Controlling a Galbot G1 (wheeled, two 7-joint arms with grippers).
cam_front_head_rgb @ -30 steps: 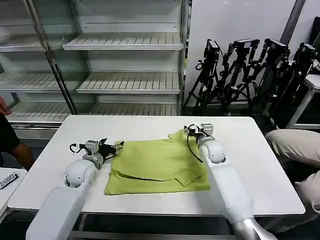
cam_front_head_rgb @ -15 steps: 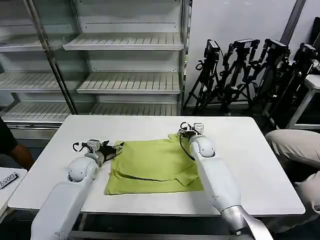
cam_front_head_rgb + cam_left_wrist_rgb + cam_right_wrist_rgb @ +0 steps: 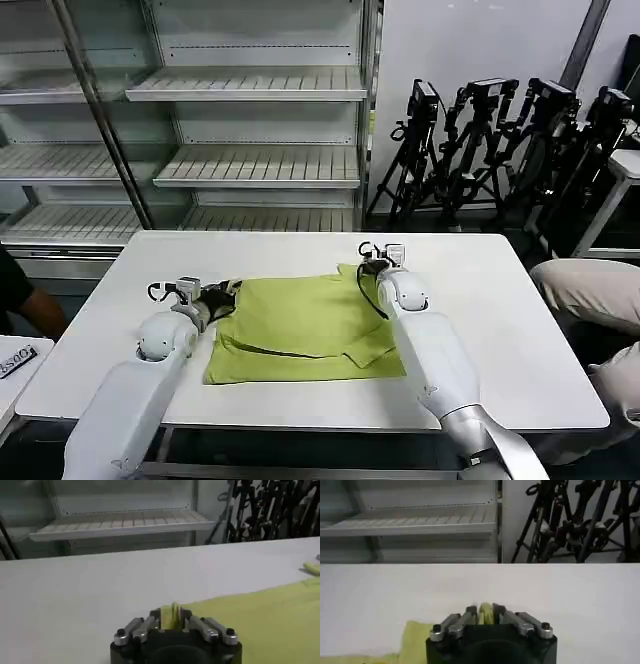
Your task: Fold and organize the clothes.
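Soft, thin, matt cloth: the lime T-shirt [image 3: 305, 325] lies creased, a pinch of it clamped between the dull grey metal fingers [image 3: 140, 626] of the left gripper [image 3: 172, 618]. The right gripper [image 3: 487, 611] bites another bunch of the same fabric, its fingers the same brushed metal on a black matt plastic body. Beneath both grippers, the table [image 3: 500, 300] is smooth, white and faintly sheened. Beyond the grippers, the shelving [image 3: 250, 165] looks like pale painted metal.

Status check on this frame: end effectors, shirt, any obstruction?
Left end effector and right end effector each shut on a far corner of the T-shirt. Shirt partly folded on the table. No obstruction.
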